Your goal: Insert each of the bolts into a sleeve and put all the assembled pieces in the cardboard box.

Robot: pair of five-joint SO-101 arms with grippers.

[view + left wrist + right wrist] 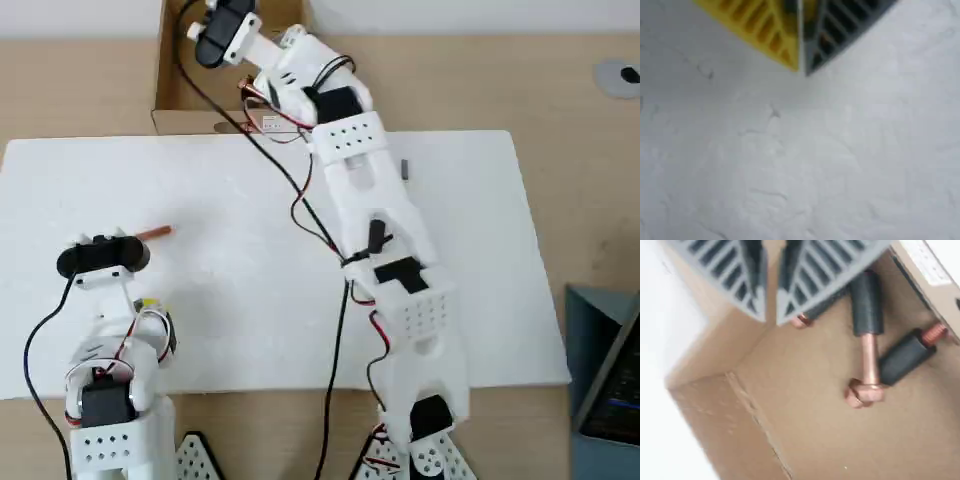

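Deposit step: the right gripper (771, 319), jaws slightly apart and empty, hangs in the far cardboard box (700, 405) over the assembled pieces (867, 305). The left gripper (801, 70), closed on nothing, sits beside the loose bolt (155, 233). We judge that sleeving this bolt comes next.
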